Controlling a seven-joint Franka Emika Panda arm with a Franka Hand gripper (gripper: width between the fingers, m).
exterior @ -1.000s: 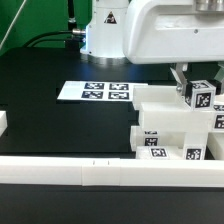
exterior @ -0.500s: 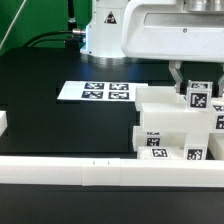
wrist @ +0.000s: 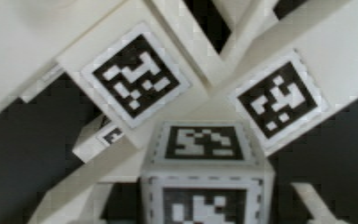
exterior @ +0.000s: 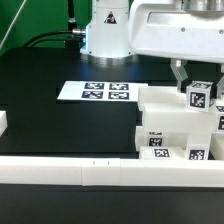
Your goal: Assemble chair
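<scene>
1. Since half a second ago the gripper (exterior: 198, 80) has stayed in the same place. The small cube (exterior: 200, 98) between its fingers stayed with it. The other things lie as before, except that the white blocks have shifted slightly to the exterior view's right.
2. One dark finger (exterior: 180, 74) hangs just beside the cube on the exterior view's left, and the other is just beside it on the right. I cannot tell whether they press on the cube or only stand around it.
3. The stacked white chair blocks (exterior: 165, 122) are at the exterior view's right, on the black table (exterior: 60, 125). The cube sits on top of them.
4. The marker board (exterior: 95, 91) lies flat, well apart from the blocks, toward the exterior view's left. The long white border rail (exterior: 80, 172) runs along the front edge, just before the blocks. The arm's base (exterior: 105, 35) stands behind.
5. The cube stands upright, and one tag faces the exterior camera. In the wrist view it is seen close, and behind it the cross-braced frame (wrist: 140, 80) shows two tags on its slanted bars.
</scene>
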